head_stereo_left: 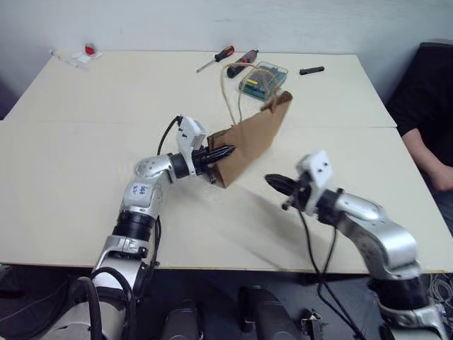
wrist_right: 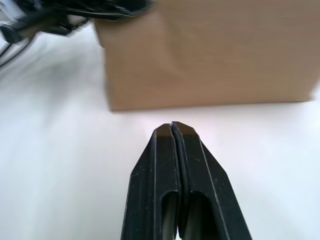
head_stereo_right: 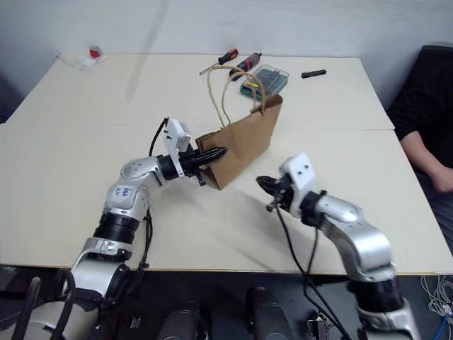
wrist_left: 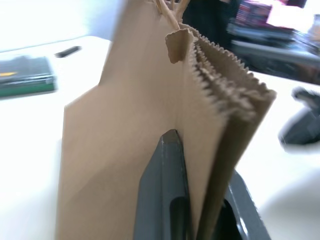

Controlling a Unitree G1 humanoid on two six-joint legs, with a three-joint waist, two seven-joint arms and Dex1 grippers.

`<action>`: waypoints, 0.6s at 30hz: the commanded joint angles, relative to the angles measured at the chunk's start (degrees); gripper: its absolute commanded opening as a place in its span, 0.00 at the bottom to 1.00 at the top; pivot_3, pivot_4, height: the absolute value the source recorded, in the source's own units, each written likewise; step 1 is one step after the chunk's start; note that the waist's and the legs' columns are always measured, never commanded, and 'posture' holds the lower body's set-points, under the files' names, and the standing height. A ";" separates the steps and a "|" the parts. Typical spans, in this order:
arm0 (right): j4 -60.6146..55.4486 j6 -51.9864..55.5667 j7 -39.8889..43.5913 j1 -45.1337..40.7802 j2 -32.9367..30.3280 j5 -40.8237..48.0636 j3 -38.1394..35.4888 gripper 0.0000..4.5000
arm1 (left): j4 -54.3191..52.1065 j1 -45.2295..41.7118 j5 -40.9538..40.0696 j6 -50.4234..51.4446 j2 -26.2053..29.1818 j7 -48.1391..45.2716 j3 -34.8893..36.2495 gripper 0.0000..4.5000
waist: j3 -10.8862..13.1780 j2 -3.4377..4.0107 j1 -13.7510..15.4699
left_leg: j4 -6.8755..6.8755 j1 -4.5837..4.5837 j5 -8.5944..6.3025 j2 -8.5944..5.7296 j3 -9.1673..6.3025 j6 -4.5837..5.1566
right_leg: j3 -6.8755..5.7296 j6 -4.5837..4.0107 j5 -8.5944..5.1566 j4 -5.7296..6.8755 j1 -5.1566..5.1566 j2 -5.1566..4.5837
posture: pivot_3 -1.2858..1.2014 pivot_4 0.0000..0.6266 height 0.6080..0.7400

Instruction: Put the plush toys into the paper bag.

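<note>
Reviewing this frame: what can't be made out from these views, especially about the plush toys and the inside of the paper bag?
- Inside of the paper bag: its brown walls hide it in both eye views, so no toy can be confirmed inside.
- Bag mouth in the left wrist view: folded flat where the left end effector pinches it.
- Small red item at the table's far corner: too small to identify.
- Person: cut off by the edge.

I cannot see inside the paper bag (head_stereo_left: 253, 138), its folded mouth closed in my left wrist view. A person's arm (head_stereo_left: 425, 134) is cut off at the right edge. The small red item (head_stereo_left: 90, 49) far left is too small to identify.
</note>
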 commanded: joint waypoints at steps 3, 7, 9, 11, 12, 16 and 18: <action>-10.74 7.04 15.65 11.64 -16.14 15.74 -22.79 0.27 | -3.46 -3.06 -6.21 10.26 6.95 -21.95 -3.60 0.00 | 0.03 0.05 0.17 | -0.05 -0.04 0.00 -0.01 -0.12 -0.01 | -0.07 -0.02 -0.02 -0.08 0.02 0.09 | 0.52 0.24 1.00; -11.10 9.93 22.38 19.34 -22.22 20.84 -33.92 0.57 | -6.90 -2.50 -7.53 13.47 8.91 -28.08 -5.62 0.00 | 0.03 0.00 0.00 | -0.04 0.21 -0.03 0.03 -0.17 -0.04 | -0.03 -0.04 -0.02 -0.08 0.32 0.15 | 0.52 0.24 1.00; -11.60 10.18 25.92 23.76 -23.82 21.17 -38.20 0.70 | -7.29 -2.29 -6.55 12.29 9.00 -29.11 -6.27 0.00 | 0.04 0.00 0.08 | -0.04 0.42 -0.04 0.03 -0.28 -0.01 | -0.08 -0.04 -0.02 -0.17 0.65 0.13 | 0.52 0.24 1.00; -12.09 10.25 27.70 26.81 -24.24 22.02 -40.85 0.85 | -6.32 -2.23 -5.75 11.20 8.81 -29.53 -6.55 0.00 | 0.04 -0.02 0.11 | -0.04 0.49 -0.06 0.02 -0.37 0.02 | -0.11 -0.01 -0.01 -0.24 0.84 0.12 | 0.52 0.24 1.00; -12.29 10.20 27.85 27.63 -24.14 22.40 -41.53 0.94 | -5.71 -2.29 -5.70 11.21 8.65 -29.39 -6.44 0.00 | 0.04 -0.02 0.08 | -0.03 0.51 -0.07 0.02 -0.38 0.03 | -0.11 0.01 0.00 -0.26 0.88 0.11 | 0.52 0.24 1.00; -13.24 9.09 27.06 28.85 -23.74 22.81 -40.93 1.00 | -5.47 -1.72 -5.59 11.86 8.76 -28.39 -6.05 0.00 | 0.04 -0.02 -0.02 | -0.02 0.50 -0.09 0.01 -0.37 0.07 | -0.08 0.05 0.02 -0.26 0.88 0.09 | 0.52 0.24 1.00; -12.99 8.61 26.52 28.43 -23.85 22.87 -40.04 1.00 | -6.50 -0.98 -5.84 13.39 9.40 -27.94 -5.93 0.06 | 0.04 -0.02 0.02 | -0.02 0.49 -0.09 0.02 -0.38 0.07 | -0.09 0.05 0.02 -0.26 0.87 0.09 | 0.52 0.24 1.00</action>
